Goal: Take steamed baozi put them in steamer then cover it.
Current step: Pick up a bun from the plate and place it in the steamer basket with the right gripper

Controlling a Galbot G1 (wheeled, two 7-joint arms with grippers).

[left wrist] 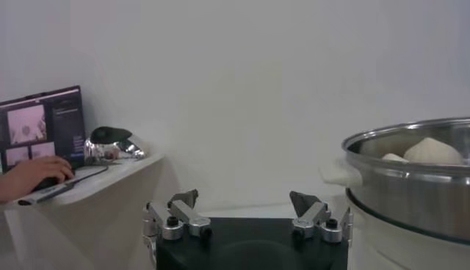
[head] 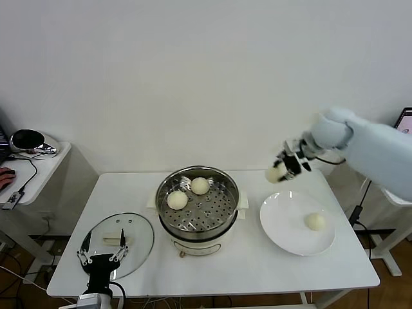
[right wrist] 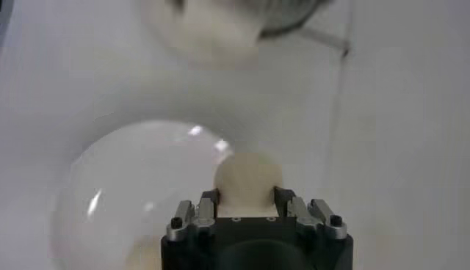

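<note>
The steamer (head: pixel 225 205) stands mid-table, its perforated tray holding two steamed baozi (head: pixel 177 200) (head: pixel 200 186). One more baozi (head: pixel 315 221) lies on the white plate (head: pixel 283 222) to the steamer's right. My right gripper (head: pixel 282 168) hangs above the plate's far edge, shut on a baozi (right wrist: pixel 247 180) that fills the space between its fingers. The glass cover (head: pixel 138 238) lies flat on the table left of the steamer. My left gripper (head: pixel 101 257) is parked open at the table's front left, over the cover's near edge; in its wrist view the steamer (left wrist: pixel 411 183) shows beside it.
A side desk (head: pixel 38 170) with a dark helmet-like object (head: pixel 29 140) and a person's hand (head: pixel 5 175) stands at the left. A white wall closes the back. Bare tabletop (head: pixel 257 270) runs along the front.
</note>
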